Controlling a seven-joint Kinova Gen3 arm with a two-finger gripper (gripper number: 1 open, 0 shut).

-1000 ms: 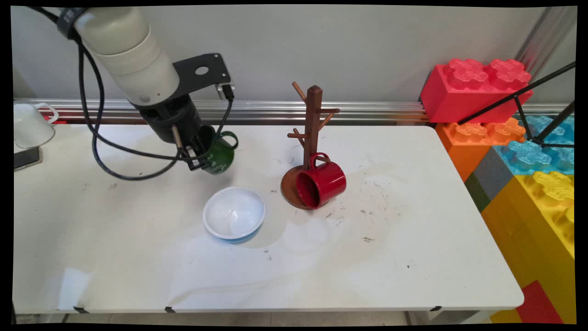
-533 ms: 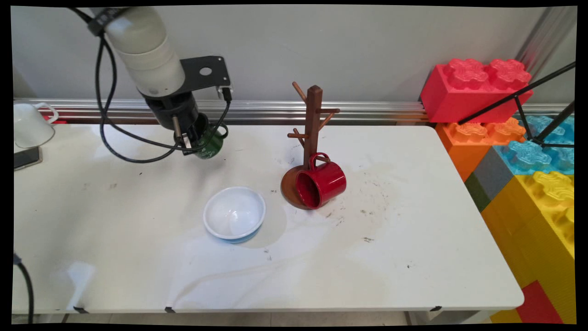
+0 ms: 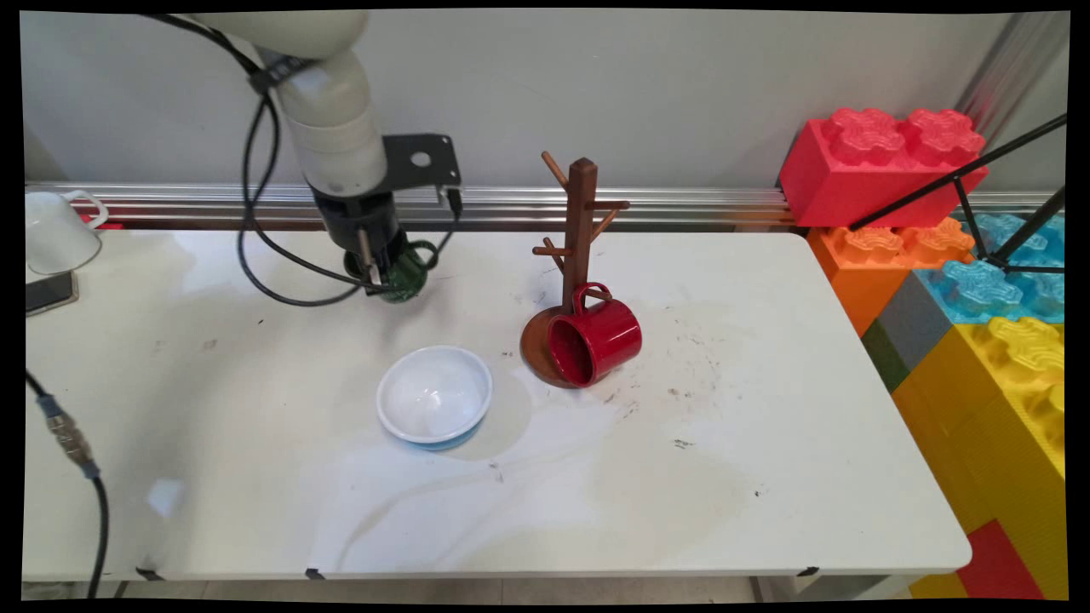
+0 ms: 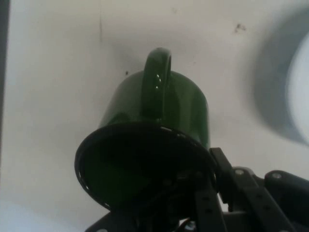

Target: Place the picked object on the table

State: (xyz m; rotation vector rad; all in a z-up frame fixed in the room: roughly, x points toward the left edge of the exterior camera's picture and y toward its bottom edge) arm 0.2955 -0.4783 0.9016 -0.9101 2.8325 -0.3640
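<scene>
My gripper [image 3: 385, 277] is shut on the rim of a dark green mug [image 3: 406, 272], at the back of the table, left of the mug tree. In the hand view the green mug [image 4: 159, 116] fills the middle, its dark mouth facing the camera and its handle on the upper side, with my gripper [image 4: 193, 203] clamped on the lower rim. The mug's base points down toward the table; whether it touches the surface I cannot tell. A brown wooden mug tree [image 3: 579, 247] stands right of it, with a red mug [image 3: 596, 339] hanging by its handle from a low peg of the tree.
A white bowl with a blue outside [image 3: 434, 396] sits in front of the gripper. A white cup [image 3: 55, 230] stands at the far left edge. Big coloured toy bricks [image 3: 886, 166] are stacked past the table's right end. A black cable [image 3: 77, 460] hangs at lower left.
The arm has carried the green mug a little rightward and lower, toward the back of the table, turning more upright. Bowl, red mug and tree stayed put.
</scene>
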